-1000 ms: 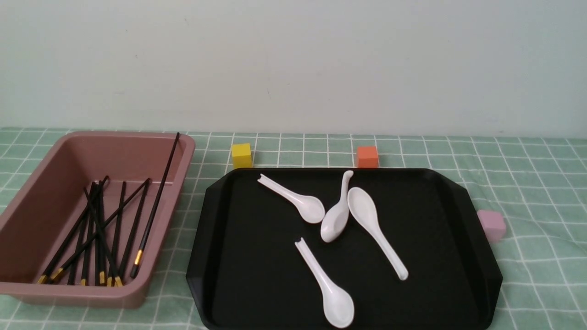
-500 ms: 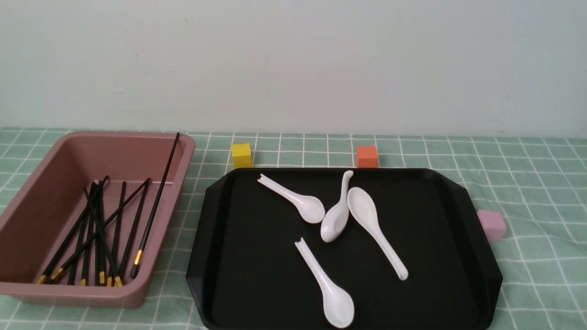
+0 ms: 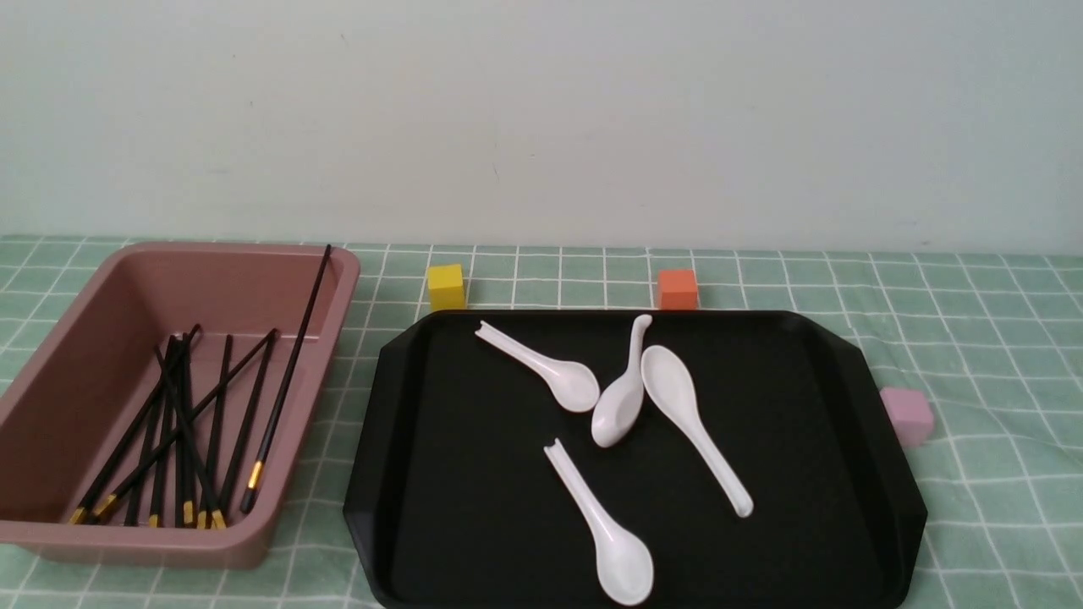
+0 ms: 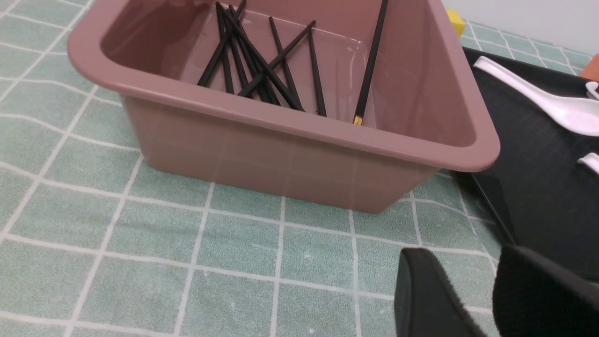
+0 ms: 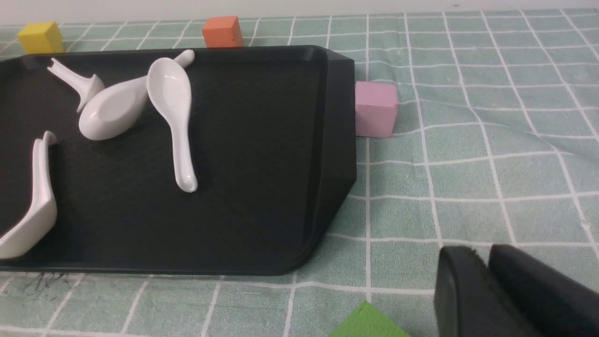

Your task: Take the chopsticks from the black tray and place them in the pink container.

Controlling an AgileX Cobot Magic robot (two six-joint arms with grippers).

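Several black chopsticks (image 3: 182,423) with gold bands lie in the pink container (image 3: 127,279) at the left; one of them (image 3: 292,372) leans up against its far right rim. The black tray (image 3: 804,406) in the middle holds only white spoons (image 3: 622,406). Neither gripper shows in the front view. In the left wrist view my left gripper (image 4: 465,255) is open and empty over the cloth, just in front of the container (image 4: 281,154) and its chopsticks (image 4: 255,70). The right wrist view has my right gripper (image 5: 482,252) shut and empty, over the cloth off the tray's (image 5: 262,140) near right corner.
A yellow cube (image 3: 446,286) and an orange cube (image 3: 678,289) stand behind the tray. A small pink cube (image 3: 907,414) touches its right side. A green cube (image 5: 369,323) lies on the checked cloth close to the right gripper.
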